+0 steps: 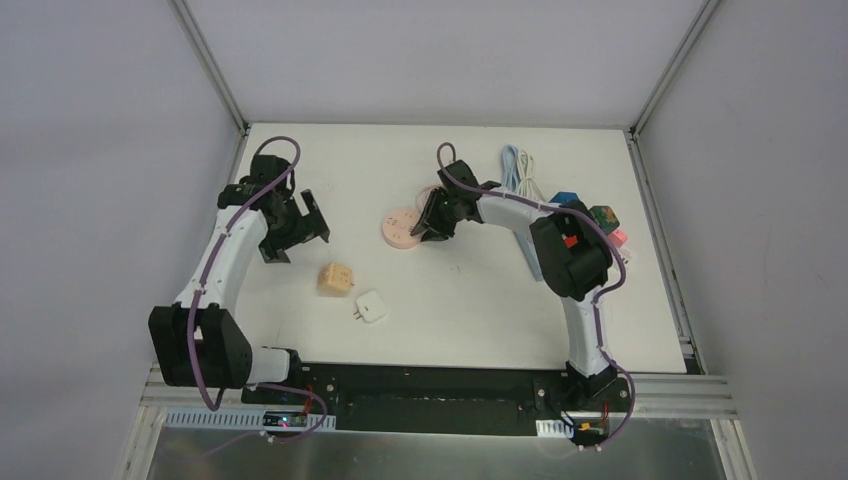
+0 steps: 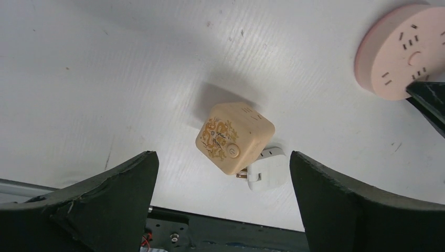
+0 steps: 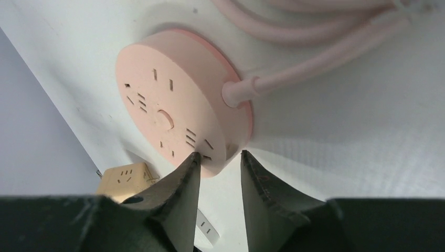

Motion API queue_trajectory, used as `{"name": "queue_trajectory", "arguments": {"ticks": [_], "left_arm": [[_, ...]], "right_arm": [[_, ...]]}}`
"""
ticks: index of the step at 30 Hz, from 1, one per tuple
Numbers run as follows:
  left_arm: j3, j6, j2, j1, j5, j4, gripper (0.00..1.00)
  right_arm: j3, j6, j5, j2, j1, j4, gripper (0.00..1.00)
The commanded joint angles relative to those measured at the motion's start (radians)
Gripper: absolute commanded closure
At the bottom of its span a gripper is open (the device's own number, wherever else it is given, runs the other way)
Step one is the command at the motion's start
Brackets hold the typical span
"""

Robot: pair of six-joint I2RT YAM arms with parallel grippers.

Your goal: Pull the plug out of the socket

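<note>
A tan cube socket [image 1: 335, 279] with a gold dragon print lies on the white table. A white plug [image 1: 371, 306] lies just right of it with its prongs bare, apart from the cube. Both show in the left wrist view, the cube [image 2: 234, 137] and the plug [image 2: 267, 170]. My left gripper [image 1: 300, 225] hovers open and empty up-left of them, jaws wide [image 2: 221, 155]. A pink round socket [image 1: 402, 228] lies mid-table. My right gripper [image 1: 430, 222] is opening at its near rim [image 3: 219, 155]; the pink socket [image 3: 168, 113] fills that view.
The pink socket's cord [image 3: 315, 58] runs off to the right. White and blue cables [image 1: 520, 170] are coiled at the back. Coloured blocks [image 1: 600, 215] sit by the right arm. The black base rail [image 1: 430, 385] lines the near edge.
</note>
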Motion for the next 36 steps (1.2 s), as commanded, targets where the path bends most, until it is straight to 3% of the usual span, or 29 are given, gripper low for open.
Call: {"name": "queue_trajectory", "arguments": {"ticks": [1,4,10,17,20,26,36], "left_arm": [[0.062,0.056,-0.08,0.004,-0.061,-0.079,0.01],[0.067,0.078,-0.112,0.004,0.04,-0.055,0.01],[0.069,0.094,-0.148,0.003,0.274,0.035,0.02],[0.057,0.075,-0.186,-0.002,0.386,0.135,0.02],[0.055,0.064,-0.2,-0.003,0.41,0.175,0.02],[0.052,0.044,-0.221,-0.012,0.45,0.251,0.02],[0.085,0.002,-0.166,-0.012,0.402,0.234,0.02]], "right_arm": [[0.1,-0.012,0.041,0.091,0.035,-0.063,0.64],[0.211,-0.031,0.042,0.133,0.035,-0.081,0.57],[0.324,-0.123,0.16,0.074,0.007,-0.183,0.33],[0.101,-0.24,0.291,-0.281,-0.121,-0.275,0.25],[-0.007,-0.296,0.443,-0.44,-0.184,-0.35,0.23],[-0.155,-0.316,0.664,-0.675,-0.33,-0.49,0.09],[-0.349,-0.279,0.547,-0.813,-0.462,-0.544,0.08]]}}
